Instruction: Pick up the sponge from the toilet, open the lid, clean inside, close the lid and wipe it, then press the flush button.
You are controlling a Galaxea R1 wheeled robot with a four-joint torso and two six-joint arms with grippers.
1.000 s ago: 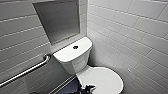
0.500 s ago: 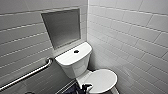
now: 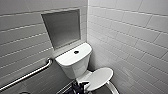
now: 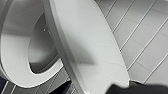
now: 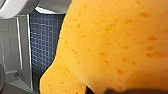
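Close by the toilet (image 3: pixel 75 63), the right pincer (image 5: pixel 110 91) is closed on the sponge (image 5: pixel 112 42).

We find the room evenly and fairly brightly lit from above, with no hard glare. In the head view the tiled wall (image 3: pixel 130 37) reads pale grey, the recess (image 3: pixel 62 27) is darker, and the tank top (image 3: pixel 72 56) carries a soft sheen. Shadow gathers under the tank. Tile lines bow toward the edges, bent by the wide lens. In the left wrist view a grey shadow band crosses the lid (image 4: pixel 87 50), and the bowl (image 4: pixel 40 47) is dim inside. In the right wrist view the sponge (image 5: pixel 112 45) glows warm orange, its edge soft so near the lens.
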